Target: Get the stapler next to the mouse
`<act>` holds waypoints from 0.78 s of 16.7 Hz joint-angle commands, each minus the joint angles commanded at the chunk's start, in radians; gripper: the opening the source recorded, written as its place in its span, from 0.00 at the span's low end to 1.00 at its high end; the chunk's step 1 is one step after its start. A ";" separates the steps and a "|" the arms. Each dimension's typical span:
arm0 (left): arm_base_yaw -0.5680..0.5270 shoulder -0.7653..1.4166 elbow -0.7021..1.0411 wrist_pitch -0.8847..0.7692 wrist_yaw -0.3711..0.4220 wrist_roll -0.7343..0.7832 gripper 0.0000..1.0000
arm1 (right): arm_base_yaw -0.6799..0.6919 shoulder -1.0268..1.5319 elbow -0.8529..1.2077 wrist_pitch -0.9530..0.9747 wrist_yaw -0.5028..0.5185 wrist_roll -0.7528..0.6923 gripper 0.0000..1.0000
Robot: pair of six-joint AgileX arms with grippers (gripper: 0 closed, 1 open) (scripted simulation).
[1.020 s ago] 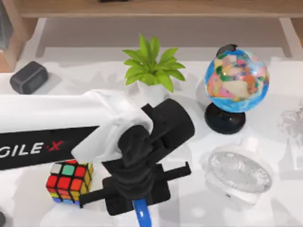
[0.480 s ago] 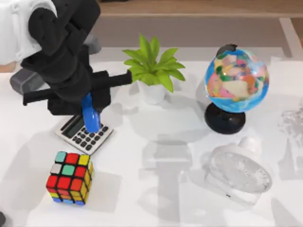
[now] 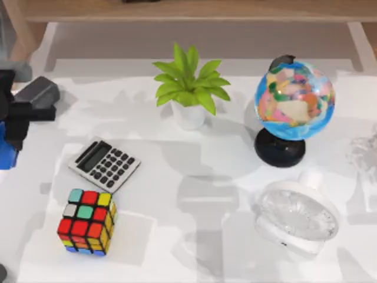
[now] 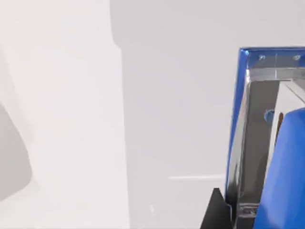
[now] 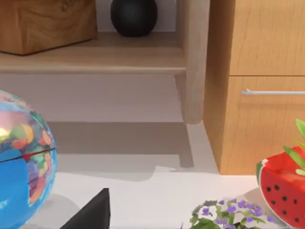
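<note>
The stapler (image 3: 6, 154), a bright blue bar, hangs at the table's far left edge, held in my left gripper (image 3: 8, 138), which is shut on it. The mouse (image 3: 37, 92), dark grey and rounded, lies on the table just behind and to the right of the gripper. Whether the stapler touches the table cannot be told. Close up in the left wrist view, the stapler (image 4: 267, 143) shows its blue shell and metal inner channel above the white table, with a black fingertip (image 4: 217, 214) beside it. My right arm is parked off to the right.
A grey calculator (image 3: 104, 164) and a Rubik's cube (image 3: 86, 221) lie right of the stapler. A potted plant (image 3: 189, 88), a globe (image 3: 293, 100) and a clear glass fan (image 3: 299, 215) stand farther right. The right wrist view holds the globe (image 5: 19, 162) and wooden cabinets (image 5: 257, 81).
My left arm has carried the stapler from the front middle, over the calculator, to the far left edge near the mouse. The calculator now lies uncovered.
</note>
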 joint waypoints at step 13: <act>0.098 0.059 -0.027 0.003 -0.019 0.127 0.00 | 0.000 0.000 0.000 0.000 0.000 0.000 1.00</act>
